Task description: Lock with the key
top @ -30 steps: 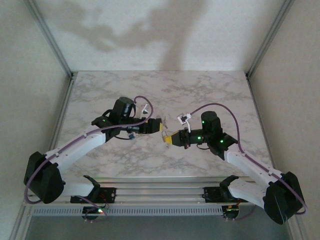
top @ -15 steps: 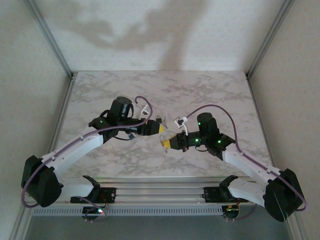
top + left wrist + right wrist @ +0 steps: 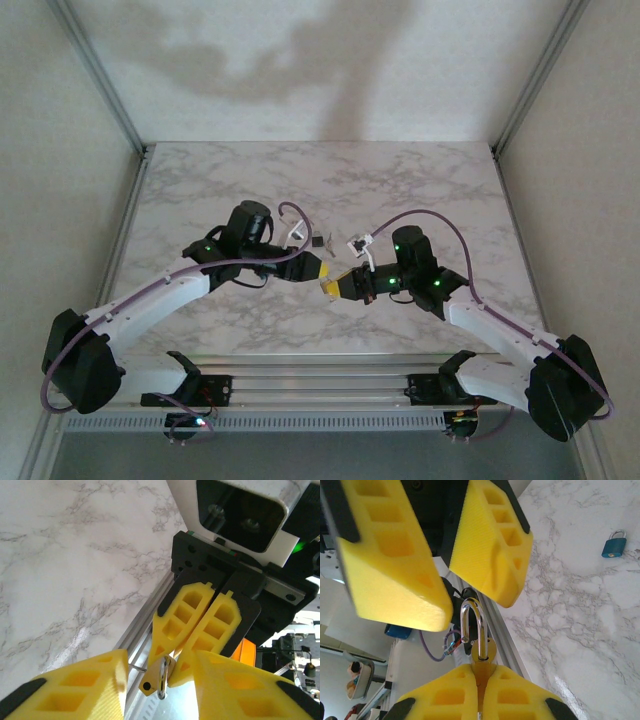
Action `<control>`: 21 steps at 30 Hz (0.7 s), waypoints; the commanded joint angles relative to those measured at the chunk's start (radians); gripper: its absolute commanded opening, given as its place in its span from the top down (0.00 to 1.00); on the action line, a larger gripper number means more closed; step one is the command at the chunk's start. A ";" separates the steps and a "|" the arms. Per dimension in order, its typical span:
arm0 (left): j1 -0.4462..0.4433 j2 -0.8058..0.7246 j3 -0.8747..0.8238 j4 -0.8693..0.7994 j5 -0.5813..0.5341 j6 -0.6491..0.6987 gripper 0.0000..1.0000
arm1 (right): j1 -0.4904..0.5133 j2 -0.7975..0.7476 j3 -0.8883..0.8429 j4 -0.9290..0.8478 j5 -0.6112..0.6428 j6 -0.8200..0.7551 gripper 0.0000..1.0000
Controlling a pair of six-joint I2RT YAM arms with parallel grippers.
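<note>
Flat, dim light from overhead leaves the marble table [image 3: 420, 190] grey and low in contrast in the top view. Broad, soft-edged shadows of the arms sprawl across the back wall [image 3: 250, 60]. From the left wrist, the fingers [image 3: 80, 690] of the left gripper [image 3: 160, 655] blur in the foreground, a pale sheen streaks the marble, and the far right burns out to white. The right wrist's picture is brighter: the fingers [image 3: 440, 697] of the right gripper [image 3: 479, 672] sit soft at the bottom edge, the brass padlock [image 3: 485, 657] glints along its steel shackle [image 3: 464, 622], and the room beyond the table's edge is overexposed and hazy.
</note>
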 commanded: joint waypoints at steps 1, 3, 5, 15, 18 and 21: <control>-0.012 -0.019 -0.008 -0.027 -0.017 0.034 0.64 | 0.010 0.005 0.031 0.000 -0.011 -0.018 1.00; -0.013 -0.021 -0.008 -0.029 -0.021 0.039 0.67 | 0.013 0.006 0.031 -0.001 -0.012 -0.017 1.00; -0.013 -0.022 -0.010 -0.032 -0.026 0.043 0.69 | 0.012 0.005 0.031 -0.001 -0.013 -0.017 1.00; -0.014 -0.040 -0.019 -0.046 -0.057 0.060 0.80 | 0.018 0.003 0.031 0.001 -0.020 -0.018 1.00; -0.014 -0.049 -0.021 -0.052 -0.072 0.065 0.87 | 0.018 0.004 0.029 0.000 -0.025 -0.017 1.00; -0.014 -0.050 -0.020 -0.052 -0.072 0.067 0.97 | 0.020 0.003 0.030 0.007 -0.034 -0.013 1.00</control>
